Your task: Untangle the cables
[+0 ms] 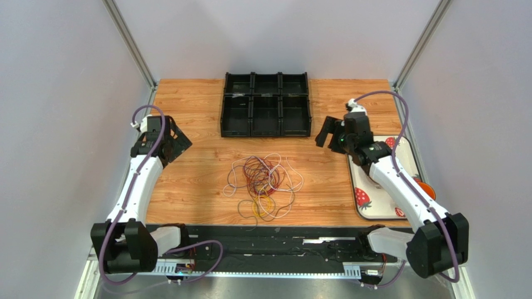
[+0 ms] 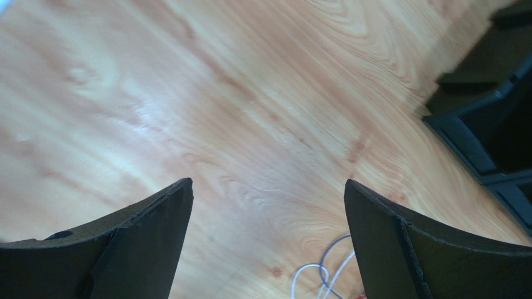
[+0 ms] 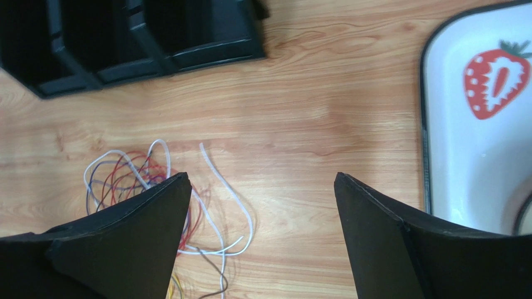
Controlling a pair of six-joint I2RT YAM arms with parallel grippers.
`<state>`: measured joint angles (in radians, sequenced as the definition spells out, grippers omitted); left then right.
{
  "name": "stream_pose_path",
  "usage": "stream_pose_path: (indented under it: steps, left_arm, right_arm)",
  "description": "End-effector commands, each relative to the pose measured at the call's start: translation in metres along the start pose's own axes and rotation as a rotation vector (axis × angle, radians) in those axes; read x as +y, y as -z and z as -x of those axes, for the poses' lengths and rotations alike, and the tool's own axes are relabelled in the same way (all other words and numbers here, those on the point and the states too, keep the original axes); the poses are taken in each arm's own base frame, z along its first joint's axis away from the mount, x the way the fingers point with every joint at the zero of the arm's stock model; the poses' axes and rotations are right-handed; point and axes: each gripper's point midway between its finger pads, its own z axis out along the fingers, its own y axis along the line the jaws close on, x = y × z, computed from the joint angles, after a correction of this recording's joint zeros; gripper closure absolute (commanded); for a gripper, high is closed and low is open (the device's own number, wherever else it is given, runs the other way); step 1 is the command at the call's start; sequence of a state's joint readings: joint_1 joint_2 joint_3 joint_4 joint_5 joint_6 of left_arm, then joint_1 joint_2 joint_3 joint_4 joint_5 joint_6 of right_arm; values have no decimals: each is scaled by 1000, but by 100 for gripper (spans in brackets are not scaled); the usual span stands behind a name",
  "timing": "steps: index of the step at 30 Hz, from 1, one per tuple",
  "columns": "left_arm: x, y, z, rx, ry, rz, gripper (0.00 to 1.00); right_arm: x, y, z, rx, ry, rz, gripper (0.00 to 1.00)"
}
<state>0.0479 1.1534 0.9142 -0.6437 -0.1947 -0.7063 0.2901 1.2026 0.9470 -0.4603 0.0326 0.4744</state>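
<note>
Left arm base (image 1: pixel 125 246): bolted at the near edge, with the right arm base (image 1: pixel 437 243) at the other end.
Left gripper (image 2: pixel 268 184): jaws spread wide with nothing between them, over bare wood on the table's (image 1: pixel 187 187) left side, well apart from the tangle.
Right gripper (image 3: pixel 262 177): jaws equally wide and holding nothing, over the wood between the tangle and the strawberry tray (image 3: pixel 474 162).
Cables (image 1: pixel 262 180): one loose knotted heap of white, red, yellow and dark strands at mid-table, near the black tray (image 1: pixel 250 115), touched by neither gripper.
Black tray: six compartments, at the far middle.
Strawberry tray: white, at the right edge, partly under the right arm.
</note>
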Motion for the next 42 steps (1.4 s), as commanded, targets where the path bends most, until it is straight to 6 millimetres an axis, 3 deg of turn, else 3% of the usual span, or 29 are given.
stream_pose_path:
  steps: [1,3,6,9,15,20,22,26,30,32,34,36,42]
  left_arm:
    - [24,40,15,-64,-69,201,1]
    - [15,47,10,-44,-83,149,1]
    - [7,54,3,-18,-93,101,1]
    - [-1,60,-4,-19,-118,50,1]
    - [-30,77,-22,-5,-164,-140,1]
    - [-43,66,-53,107,-240,-249,1]
    - [-70,67,-66,140,-259,-400,1]
    - [-91,56,-92,165,-362,-478,3]
    - [-116,51,-120,238,-493,-512,12]
    - [-121,43,-130,263,-524,-489,14]
    - [-128,42,-146,287,-559,-504,18]
    - [-133,46,-162,292,-614,-508,21]
    - [-124,61,-196,293,-740,-455,23]
  right_arm:
    - [13,19,4,-136,99,-105,11]
    - [36,22,-12,-156,146,-49,11]
    - [40,20,-28,-146,78,-21,12]
    - [62,25,-41,-133,80,97,14]
    - [66,9,-76,-31,157,105,13]
    - [80,1,-98,44,217,155,15]
    - [79,-7,-107,59,229,135,15]
    - [81,-22,-125,77,262,124,15]
    - [81,-34,-129,70,251,114,15]
    - [86,-37,-133,70,254,149,15]
    - [80,-40,-145,86,261,156,14]
    - [83,-39,-143,69,260,185,15]
    - [84,-27,-140,-6,238,273,13]
